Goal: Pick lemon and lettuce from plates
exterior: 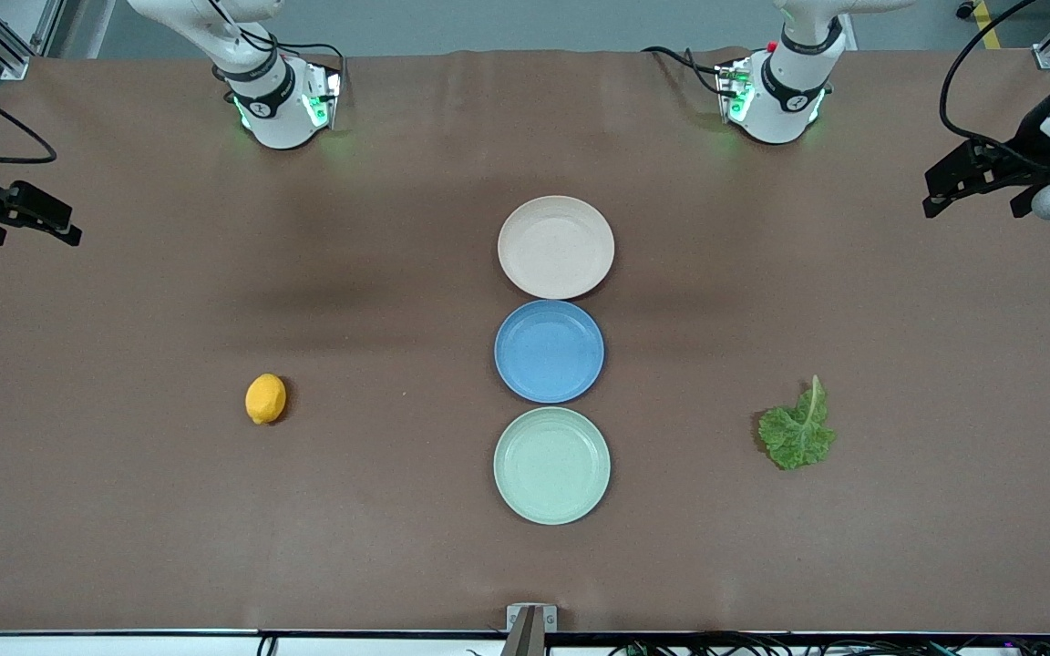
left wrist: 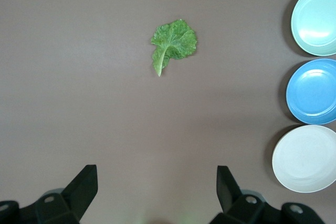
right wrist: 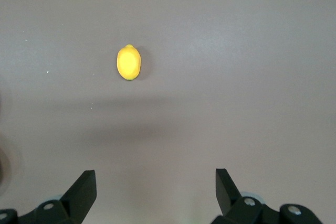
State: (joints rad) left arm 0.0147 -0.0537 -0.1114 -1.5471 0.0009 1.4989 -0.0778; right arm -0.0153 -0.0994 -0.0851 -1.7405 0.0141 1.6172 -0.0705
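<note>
Three plates in a row mid-table, all empty: beige-pink plate (exterior: 556, 247) nearest the bases, blue plate (exterior: 549, 351) between, mint green plate (exterior: 551, 466) nearest the front camera. Lemon (exterior: 265, 398) on bare brown table (exterior: 124, 510) toward the right arm's end, lettuce leaf (exterior: 797, 432) on the table toward the left arm's end; neither on a plate, despite the task wording. Left gripper (left wrist: 157, 192) high over the left end, fingers spread wide, holding nothing. Right gripper (right wrist: 156, 192) high over the right end, fingers also wide apart, empty. Lemon likely firm, smooth, prone to roll; best pinched across its short middle. Lettuce thin, limp, flat to the surface; probably easiest taken at the pale rib or stem, hard to tell how much it lifts off the cloth. Plenty of free room around both.
</note>
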